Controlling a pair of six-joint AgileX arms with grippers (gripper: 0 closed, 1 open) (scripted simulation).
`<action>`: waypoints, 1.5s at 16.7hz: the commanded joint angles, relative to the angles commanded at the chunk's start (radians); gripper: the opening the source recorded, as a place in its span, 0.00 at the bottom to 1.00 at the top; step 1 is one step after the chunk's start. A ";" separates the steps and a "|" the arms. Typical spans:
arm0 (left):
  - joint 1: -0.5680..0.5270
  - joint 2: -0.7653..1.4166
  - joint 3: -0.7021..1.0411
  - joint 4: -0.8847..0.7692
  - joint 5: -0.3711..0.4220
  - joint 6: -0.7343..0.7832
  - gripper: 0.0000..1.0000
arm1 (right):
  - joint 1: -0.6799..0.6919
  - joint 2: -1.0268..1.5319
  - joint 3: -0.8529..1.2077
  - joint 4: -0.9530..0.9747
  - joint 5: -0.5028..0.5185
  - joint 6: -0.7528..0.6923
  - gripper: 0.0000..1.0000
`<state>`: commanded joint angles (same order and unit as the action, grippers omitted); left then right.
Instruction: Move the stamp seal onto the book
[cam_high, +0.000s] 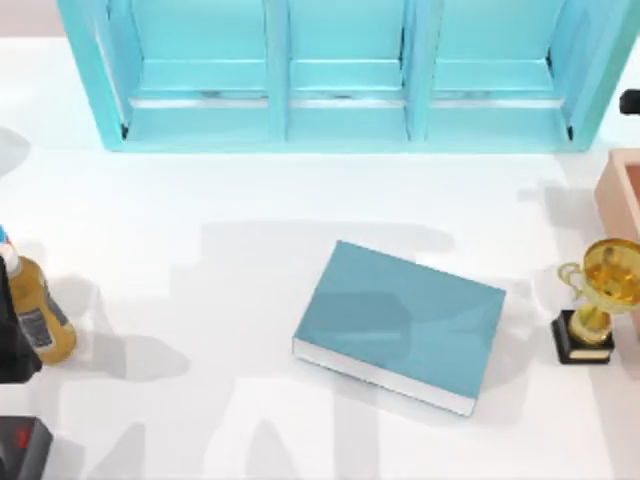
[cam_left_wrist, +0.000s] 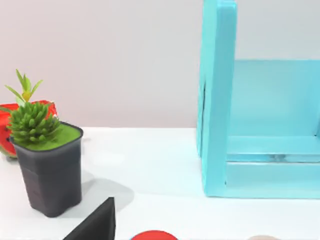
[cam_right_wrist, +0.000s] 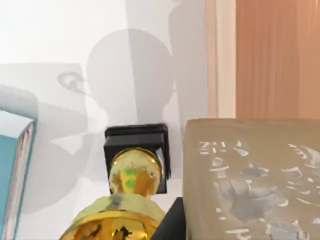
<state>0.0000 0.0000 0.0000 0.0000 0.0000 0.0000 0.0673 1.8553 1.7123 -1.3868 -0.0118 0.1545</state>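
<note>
Trophy (cam_high: 598, 300): cut by the top view's right edge.
Bottle (cam_high: 35, 312): cut at the left edge.
Stamp seal (cam_right_wrist: 252, 180): close up in the right wrist view, cropped.

The top view looks down at a slant on the white table (cam_high: 200, 200), with the teal shelf unit (cam_high: 340, 70) along its far edge and the book (cam_high: 405, 322) near the middle. The left wrist view faces level across the tabletop toward the shelf unit's end (cam_left_wrist: 217, 100). The right wrist view looks down from close above the gold trophy (cam_right_wrist: 132, 175), sharing it (cam_high: 600, 300) and the book's edge (cam_right_wrist: 12, 165) with the top view.
</note>
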 joint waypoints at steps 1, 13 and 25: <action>0.000 0.000 0.000 0.000 0.000 0.000 1.00 | 0.035 -0.014 0.007 -0.035 0.007 0.003 0.00; 0.000 0.000 0.000 0.000 0.000 0.000 1.00 | 0.215 -0.010 0.065 0.024 0.038 0.143 0.00; 0.000 0.000 0.000 0.000 0.000 0.000 1.00 | 0.608 0.226 0.022 0.166 0.015 0.543 0.00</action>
<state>0.0000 0.0000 0.0000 0.0000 0.0000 0.0000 0.6752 2.0812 1.7340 -1.2206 0.0036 0.6980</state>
